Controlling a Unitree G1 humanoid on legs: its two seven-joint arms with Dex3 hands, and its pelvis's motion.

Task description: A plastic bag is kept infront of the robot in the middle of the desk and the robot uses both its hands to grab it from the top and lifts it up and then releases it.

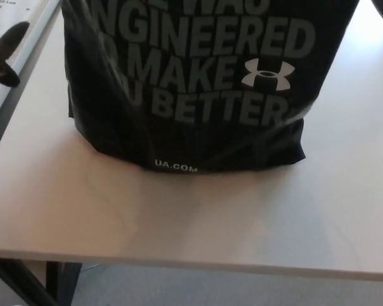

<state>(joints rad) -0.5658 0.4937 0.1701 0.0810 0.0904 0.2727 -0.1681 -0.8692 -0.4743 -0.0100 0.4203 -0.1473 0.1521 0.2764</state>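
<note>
Clearly the plastic bag (pixel 191 89) stands on the desk (pixel 198 217), filling the upper middle of the frame, its base resting flat on the pale surface and its top cut off by the upper edge, so the part that was grabbed is out of sight. Its black front carries pale lettering and a white logo, with a small web address near the bottom fold. The step in hand looks like the retreat, with both hands drawing down and away from the released bag. To do it well, the two hands should probably draw back to either side and keep clear of the upper edge, so the thin plastic is not caught and the bag stays standing rather than swinging or tipping. The left hand (pixel 5 54) shows at the far left edge, well apart from the bag, over the strip beside the desk; its dark fingers (pixel 13 33) appear spread and it holds nothing. At the far right upper corner only a dark sliver shows, too little to say it is the right hand, so that hand's state cannot be judged.
</note>
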